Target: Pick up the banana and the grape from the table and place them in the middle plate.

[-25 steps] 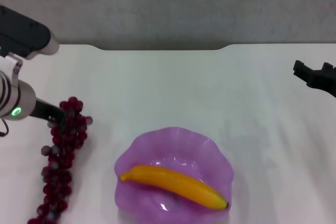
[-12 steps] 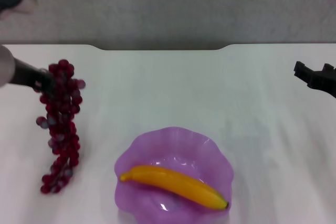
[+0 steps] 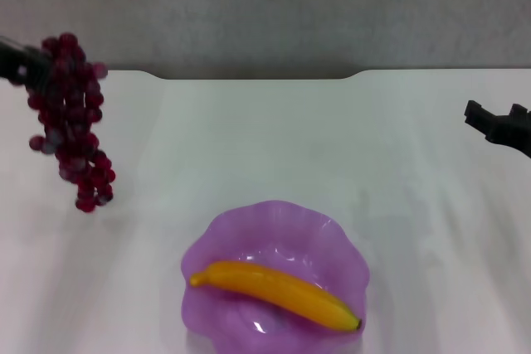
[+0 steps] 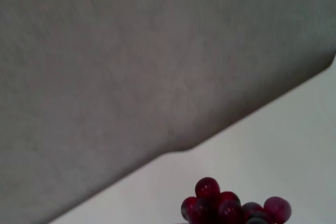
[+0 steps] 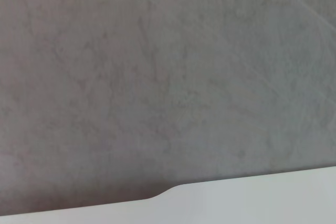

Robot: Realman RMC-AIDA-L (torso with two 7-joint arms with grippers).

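The grape [image 3: 70, 118] hangs in the air over the table's far left, held by its top end in my left gripper [image 3: 26, 64], which is shut on it at the left edge of the head view. Its top berries also show in the left wrist view [image 4: 231, 208]. The banana [image 3: 274, 285] lies inside the middle plate [image 3: 274, 207], a purple wavy-rimmed dish at the near centre of the table [image 3: 290, 138]. My right gripper [image 3: 496, 119] is parked open and empty at the right edge, well away from the plate.
The white table's notched far edge [image 3: 257, 78] meets a grey wall behind; it also shows in the right wrist view [image 5: 173, 190]. The grape hangs to the left of and beyond the plate.
My left gripper has lifted the grape off the table, up and toward the far left; the bunch now hangs free. The banana, plate and right arm have not moved.
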